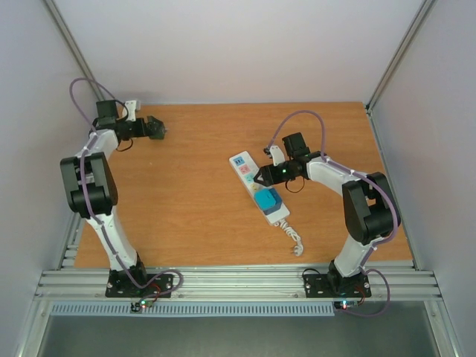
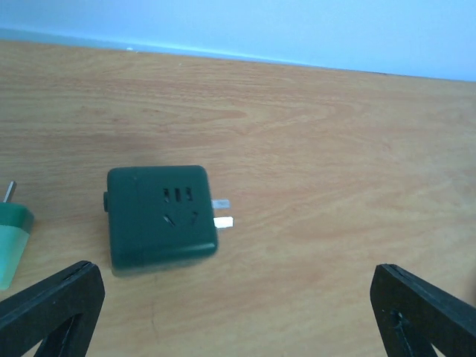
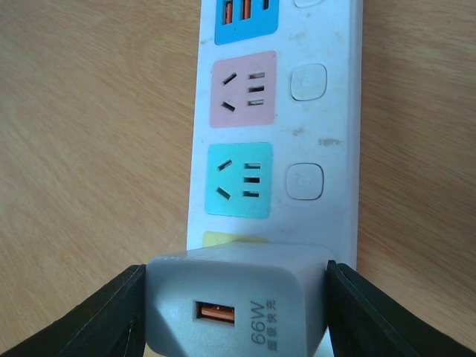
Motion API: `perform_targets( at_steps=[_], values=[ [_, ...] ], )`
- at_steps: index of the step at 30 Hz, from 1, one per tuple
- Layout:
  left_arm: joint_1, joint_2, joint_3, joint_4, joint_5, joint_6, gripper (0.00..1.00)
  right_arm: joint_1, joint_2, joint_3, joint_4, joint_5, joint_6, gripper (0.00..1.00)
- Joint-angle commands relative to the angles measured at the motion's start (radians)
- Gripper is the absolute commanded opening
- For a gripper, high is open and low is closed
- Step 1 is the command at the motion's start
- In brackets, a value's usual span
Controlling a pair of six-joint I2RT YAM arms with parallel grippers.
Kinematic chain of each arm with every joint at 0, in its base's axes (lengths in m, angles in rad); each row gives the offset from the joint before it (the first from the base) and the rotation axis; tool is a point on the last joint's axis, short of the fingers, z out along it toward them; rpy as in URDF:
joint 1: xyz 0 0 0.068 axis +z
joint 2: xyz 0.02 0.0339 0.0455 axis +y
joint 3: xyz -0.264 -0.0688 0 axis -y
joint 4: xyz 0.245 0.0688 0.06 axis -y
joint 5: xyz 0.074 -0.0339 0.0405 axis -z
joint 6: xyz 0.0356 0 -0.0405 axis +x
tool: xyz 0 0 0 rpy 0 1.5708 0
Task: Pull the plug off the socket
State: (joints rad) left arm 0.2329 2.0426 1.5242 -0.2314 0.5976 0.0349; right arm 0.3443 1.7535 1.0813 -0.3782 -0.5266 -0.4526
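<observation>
Plug (image 3: 238, 316): a pale grey block charger marked 66W, its orange USB port facing the right wrist camera. It stands on the cord side of the yellow panel of the socket, caught between two black fingers.
Right pincer (image 3: 235, 290): partly closed and pinching the charger, one finger (image 3: 97, 320) against each side. Its arm reaches in from the right of the counter.
Socket (image 3: 327, 126): a long white strip lying flat. Beyond the gripped charger run a teal outlet panel, a pink one and a blue USB panel, with a white button beside each outlet. From overhead it sits right of the counter's centre, set at a slant.
Cord (image 1: 291, 234): short, curly and white, trailing from the strip's near end.
Left pincer (image 2: 234, 301): spread wide and holding nothing, at the counter's far left corner, well apart from the socket.
Green cube (image 2: 158, 216): a dark green adapter on the counter ahead of the left fingers, touching neither. It has outlet slots on its upper face and two metal prongs (image 2: 222, 212) jutting from its right side.
Pale green piece (image 2: 11, 238): cut off by the left edge of the left wrist view, with a metal pin on top. What it is cannot be told.
Counter (image 1: 193, 186): wood-grain, walled in by pale panels.
</observation>
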Motion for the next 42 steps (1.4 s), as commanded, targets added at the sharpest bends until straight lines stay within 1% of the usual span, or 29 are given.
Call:
perform_targets(
  at_steps=[1, 4, 7, 10, 15, 19, 23, 33, 36, 39, 42],
  values=[
    [-0.027, -0.135, -0.085, 0.000, 0.020, 0.145, 1.00, 0.053, 0.101, -0.040, -0.046, 0.107, 0.031, 0.28],
    [-0.071, -0.222, -0.158, -0.036, 0.048, 0.259, 1.00, 0.077, 0.118, -0.030, -0.051, 0.109, 0.028, 0.28],
    [-0.136, -0.292, -0.239, -0.068, 0.035, 0.366, 0.99, 0.104, 0.134, -0.014, -0.054, 0.117, 0.027, 0.28],
    [-0.177, -0.345, -0.289, -0.092, 0.043, 0.435, 0.99, 0.125, 0.155, 0.019, -0.065, 0.119, 0.022, 0.28],
    [-0.205, -0.380, -0.310, -0.169, 0.111, 0.479, 0.97, 0.158, 0.199, 0.093, -0.082, 0.097, 0.005, 0.28],
    [-0.228, -0.396, -0.333, -0.219, 0.106, 0.533, 0.96, 0.196, 0.221, 0.132, -0.090, 0.074, -0.023, 0.28],
    [-0.269, -0.393, -0.350, -0.255, 0.103, 0.564, 0.93, 0.234, 0.226, 0.146, -0.089, 0.071, -0.059, 0.29],
    [-0.271, -0.389, -0.359, -0.260, 0.137, 0.551, 0.91, 0.320, 0.292, 0.214, -0.148, 0.031, -0.148, 0.29],
    [-0.271, -0.395, -0.367, -0.270, 0.137, 0.556, 0.91, 0.324, 0.297, 0.245, -0.167, -0.003, -0.153, 0.31],
    [-0.271, -0.404, -0.383, -0.271, 0.137, 0.564, 0.91, 0.323, 0.293, 0.281, -0.175, -0.006, -0.148, 0.32],
    [-0.271, -0.411, -0.391, -0.274, 0.139, 0.565, 0.91, 0.325, 0.277, 0.319, -0.182, -0.002, -0.147, 0.39]
  ],
)
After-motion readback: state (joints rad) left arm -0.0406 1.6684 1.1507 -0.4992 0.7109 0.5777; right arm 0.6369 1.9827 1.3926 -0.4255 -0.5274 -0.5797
